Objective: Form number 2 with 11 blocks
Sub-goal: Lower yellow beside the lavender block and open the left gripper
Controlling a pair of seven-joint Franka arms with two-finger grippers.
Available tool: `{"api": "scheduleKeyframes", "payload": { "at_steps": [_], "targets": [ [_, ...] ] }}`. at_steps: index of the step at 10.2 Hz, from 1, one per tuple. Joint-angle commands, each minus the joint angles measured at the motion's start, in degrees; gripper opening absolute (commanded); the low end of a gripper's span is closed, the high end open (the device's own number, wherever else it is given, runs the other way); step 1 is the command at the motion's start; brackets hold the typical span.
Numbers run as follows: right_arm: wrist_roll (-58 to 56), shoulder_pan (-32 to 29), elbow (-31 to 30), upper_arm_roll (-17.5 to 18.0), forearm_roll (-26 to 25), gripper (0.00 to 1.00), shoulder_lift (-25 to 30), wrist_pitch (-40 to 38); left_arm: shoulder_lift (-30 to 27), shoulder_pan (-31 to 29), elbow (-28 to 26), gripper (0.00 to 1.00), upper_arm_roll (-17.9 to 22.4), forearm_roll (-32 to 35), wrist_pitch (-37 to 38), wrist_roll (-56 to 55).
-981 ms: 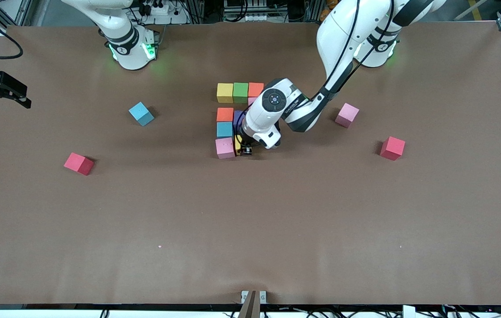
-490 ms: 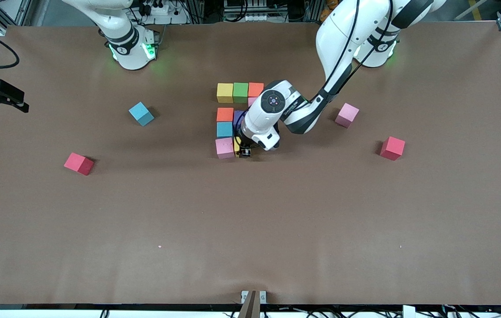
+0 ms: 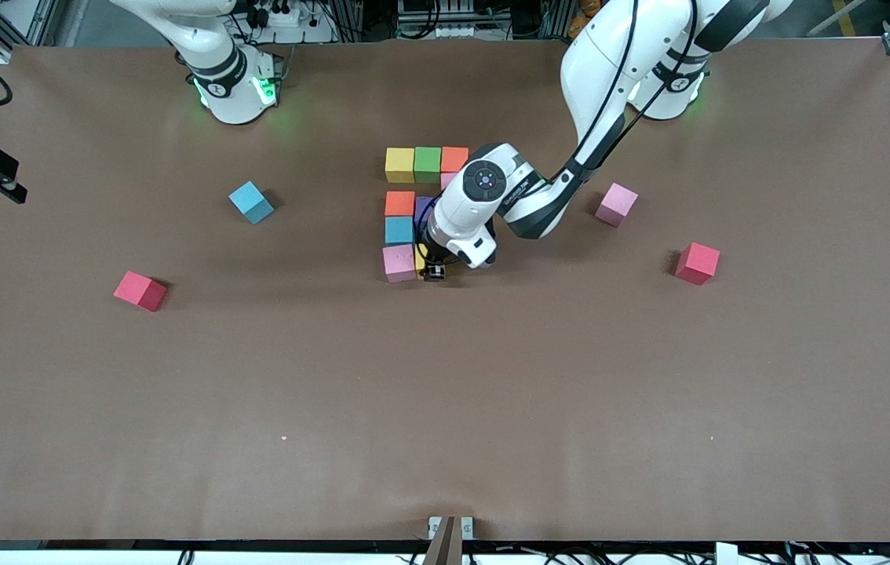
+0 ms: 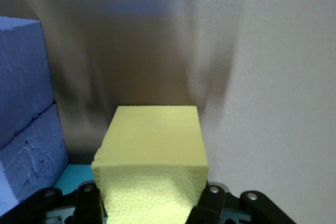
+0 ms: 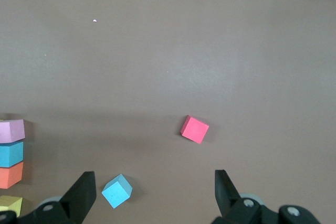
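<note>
Yellow block in left gripper, right gripper spread

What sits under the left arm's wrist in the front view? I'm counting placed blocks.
The left gripper is shut on a yellow block beside the pink block. A purple block peeks out; the wrist covers whatever else lies there.

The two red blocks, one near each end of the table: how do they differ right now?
The red block toward the right arm's end lies nearer the front camera than the red block toward the left arm's end. The first sits turned at a stronger angle to the table edge; the second looks closer to square. Both are loose, untouched and apart from the digit.
</note>
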State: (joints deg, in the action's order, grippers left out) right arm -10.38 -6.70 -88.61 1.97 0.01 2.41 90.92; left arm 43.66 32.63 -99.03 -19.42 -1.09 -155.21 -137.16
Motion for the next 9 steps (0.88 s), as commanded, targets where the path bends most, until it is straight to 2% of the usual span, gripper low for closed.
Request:
{"api": "scheduleKeyframes", "payload": {
  "at_steps": [1, 2, 6, 9],
  "targets": [
    [-0.7, -0.5, 2.0, 0.1, 0.7, 1.00, -1.1, -0.5, 0.9, 0.6, 1.2, 0.69, 0.5, 1.4, -0.6, 0.0],
    [-0.8, -0.8, 2.0, 0.1, 0.8, 1.00, -1.2, -0.4, 0.9, 0.6, 1.2, 1.00, 0.6, 1.4, -0.6, -0.2],
    [-0.7, 0.9, 2.0, 0.4, 1.1, 1.00, -1.2, -0.4, -0.6, 0.4, 1.1, 1.00, 0.8, 1.5, 0.7, -0.3],
    [-0.8, 0.5, 2.0, 0.4, 0.7, 1.00, -1.3, -0.3, -3.1, -0.2, 1.1, 1.00, 0.3, 1.5, 7.5, -0.1]
  ]
}}
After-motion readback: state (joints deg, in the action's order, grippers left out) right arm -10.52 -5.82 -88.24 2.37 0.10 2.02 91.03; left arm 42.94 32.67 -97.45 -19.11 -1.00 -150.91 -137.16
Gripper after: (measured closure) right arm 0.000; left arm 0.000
